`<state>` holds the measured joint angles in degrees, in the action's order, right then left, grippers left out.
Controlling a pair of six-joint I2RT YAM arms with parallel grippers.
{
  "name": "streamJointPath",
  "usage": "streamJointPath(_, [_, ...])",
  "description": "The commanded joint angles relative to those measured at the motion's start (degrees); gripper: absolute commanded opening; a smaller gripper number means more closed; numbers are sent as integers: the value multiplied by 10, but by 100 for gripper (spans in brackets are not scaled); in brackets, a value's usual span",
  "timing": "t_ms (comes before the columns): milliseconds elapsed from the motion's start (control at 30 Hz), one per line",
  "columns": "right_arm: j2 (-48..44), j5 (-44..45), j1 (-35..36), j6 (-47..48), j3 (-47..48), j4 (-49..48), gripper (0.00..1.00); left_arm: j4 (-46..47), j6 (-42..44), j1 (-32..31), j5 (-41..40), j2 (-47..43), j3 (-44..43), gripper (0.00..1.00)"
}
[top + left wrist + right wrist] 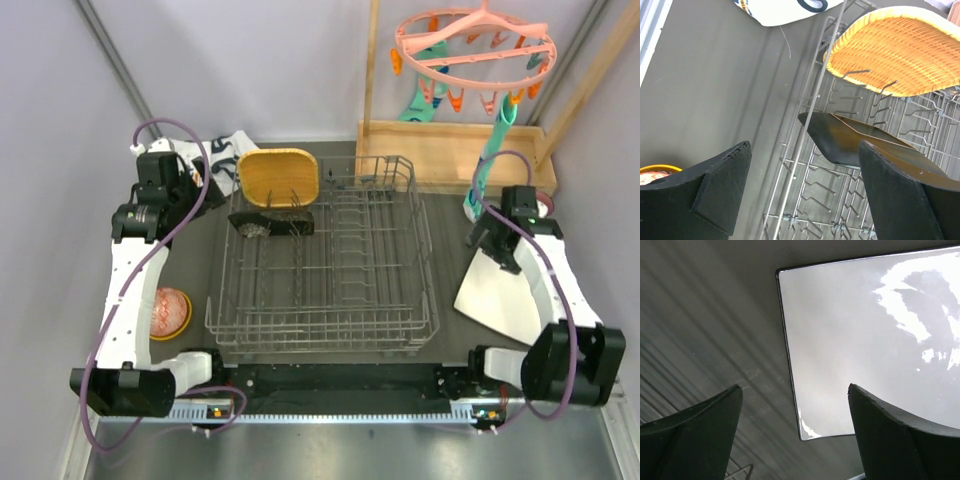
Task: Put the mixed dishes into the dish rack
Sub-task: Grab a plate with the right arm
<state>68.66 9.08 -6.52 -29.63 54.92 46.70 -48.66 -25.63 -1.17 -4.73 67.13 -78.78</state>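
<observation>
Closest to you in the left wrist view, the left end effector (804, 147) is released, its dark fingers (722, 192) spread wide with nothing between them, over the left rim of the dish rack (805, 115). Below it, the black floral square plate (850, 142) lies tilted across the prongs, one corner reaching that rim. Just beyond it, the yellow wicker basket stands leaning in the rack's far-left corner.

From above you see the right end effector (497, 250) released too, fingers apart. It hangs over the far corner of the pale plate (495, 295), which lies flat on the bench (445, 240) just right of the rack. No finger touches the plate.

On the other side, the orange bowl (168, 312) sits on the bench, near the rack's near-left corner and beside the left arm. The rest of the rack's rows hold no dishes
</observation>
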Motion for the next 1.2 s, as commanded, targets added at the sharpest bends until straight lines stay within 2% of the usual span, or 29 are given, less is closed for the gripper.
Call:
streamJointPath(0, [45,66,25,-8,24,-46,86,30,-8,3,10,-3,3,92])
streamJointPath(233, [153,136,46,-25,29,-100,86,24,-4,4,16,0,-2,92])
streamJointPath(400, [229,150,61,-24,48,-126,86,20,3,4,11,4,-8,92])
streamJointPath(900, [309,225,63,-2,86,-128,85,19,4,6,13,1,-1,92])
streamJointPath(1167, [353,294,95,5,108,-114,85,18,11,6,11,-2,0,92])
